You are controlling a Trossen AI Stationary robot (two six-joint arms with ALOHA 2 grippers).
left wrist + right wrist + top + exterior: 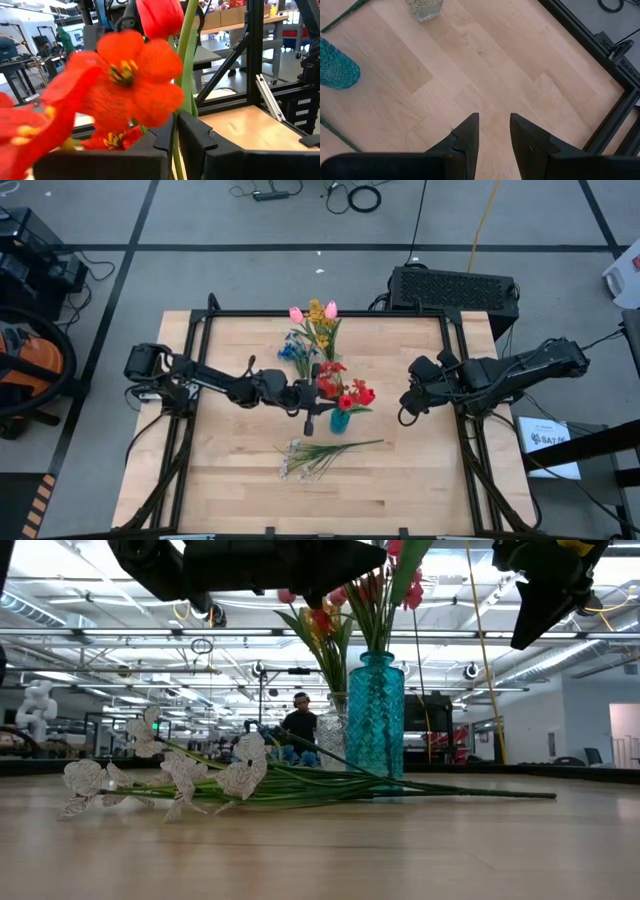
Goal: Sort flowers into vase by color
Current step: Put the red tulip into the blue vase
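Plenty is masked here: in the low view the left arm is only a dark bar across the top, and the clear vase (pixel 333 730) is half hidden behind the teal vase (pixel 375 715), its stems crossing the teal one's bouquet so the blooms are hard to separate. From above, the left gripper (pixel 312 392) sits right over the red flowers (pixel 345 388), and its fingertips are lost among the petals. The left wrist view fills in the gap: a big red bloom (pixel 132 80) blurs most of the picture, a red tulip (pixel 159 15) is cut off at the edge, and the gripper's two dark fingers (pixel 197 135) stand nearly together with a thin green stem (pixel 186 65) pinched in the narrow slot between them. That stem's lower end drops out of sight, so whether it reaches into the teal vase cannot be told. The clear vase, farther back on the wooden table (pixel 410 470), carries pink tulips (pixel 297 313) and yellow blooms (pixel 320 315), and a blue spray (pixel 293 350) lies on the table beside it. The white spray (pixel 305 455) lies flat on the table just in front of the teal vase, its stems pointing right. The right gripper (pixel 493 131) hangs over bare wood near the table's right side, well apart from the flowers, fingers a small gap apart with nothing between them.
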